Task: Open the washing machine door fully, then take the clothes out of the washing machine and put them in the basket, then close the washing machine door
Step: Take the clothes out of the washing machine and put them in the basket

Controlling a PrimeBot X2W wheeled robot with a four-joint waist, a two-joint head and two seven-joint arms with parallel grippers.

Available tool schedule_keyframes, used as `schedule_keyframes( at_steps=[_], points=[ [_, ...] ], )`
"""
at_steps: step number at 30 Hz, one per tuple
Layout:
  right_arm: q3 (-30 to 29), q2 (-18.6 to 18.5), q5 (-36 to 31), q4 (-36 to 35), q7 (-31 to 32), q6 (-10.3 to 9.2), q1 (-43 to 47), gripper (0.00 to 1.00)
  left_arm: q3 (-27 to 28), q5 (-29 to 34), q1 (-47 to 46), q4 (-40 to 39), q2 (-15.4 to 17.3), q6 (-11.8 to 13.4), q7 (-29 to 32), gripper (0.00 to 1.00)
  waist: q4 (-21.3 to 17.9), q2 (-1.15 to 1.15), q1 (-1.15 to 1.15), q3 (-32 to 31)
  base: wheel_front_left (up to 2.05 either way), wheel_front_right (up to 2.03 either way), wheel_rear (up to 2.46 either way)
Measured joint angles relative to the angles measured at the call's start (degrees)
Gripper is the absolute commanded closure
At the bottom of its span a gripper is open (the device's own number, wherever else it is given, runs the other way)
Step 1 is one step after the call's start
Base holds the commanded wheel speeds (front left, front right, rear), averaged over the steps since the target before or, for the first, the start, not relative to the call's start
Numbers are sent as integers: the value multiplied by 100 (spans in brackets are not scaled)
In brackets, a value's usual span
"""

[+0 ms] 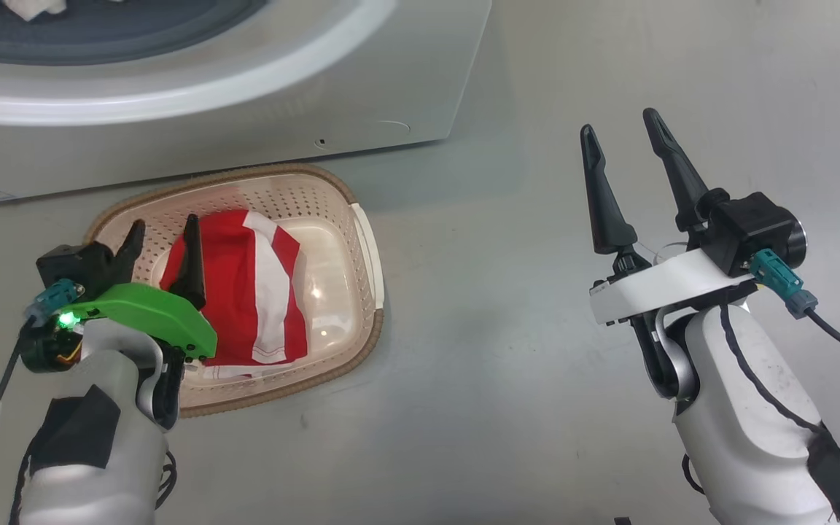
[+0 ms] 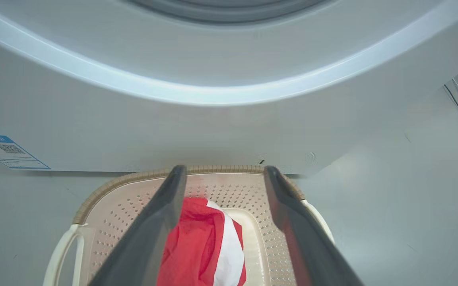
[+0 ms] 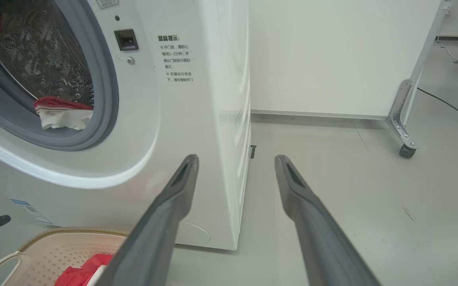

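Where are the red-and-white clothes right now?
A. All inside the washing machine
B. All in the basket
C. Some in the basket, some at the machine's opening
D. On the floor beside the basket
C: one red-and-white garment lies in the basket, while another piece sits at the round mouth of the washing machine.

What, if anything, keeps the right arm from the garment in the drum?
Likely nothing, so probably yes: the drum mouth is uncovered, the garment lies at its lower lip, and the right gripper is open and empty.
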Motion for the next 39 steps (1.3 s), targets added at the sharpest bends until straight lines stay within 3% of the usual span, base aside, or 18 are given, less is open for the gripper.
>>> schedule_keyframes(
  at_steps=[11, 17, 39],
  points=[
    [-80, 1, -1, 135, 0, 71, 309, 0, 40, 424, 165, -1306, 16, 10, 0, 0, 299, 0, 0, -710, 0, 0, 0],
    [-96, 2, 12, 215, 0, 101, 533, 0, 56, 705, 577, -1916, 80, 156, 0, 0, 388, 0, 0, -1091, 0, 0, 0],
    [-257, 11, 58, 385, 0, 101, 1285, 0, 20, 904, 2232, -2852, 81, 508, 0, 0, 483, 0, -1, -1971, 0, 0, 0]
  ],
)
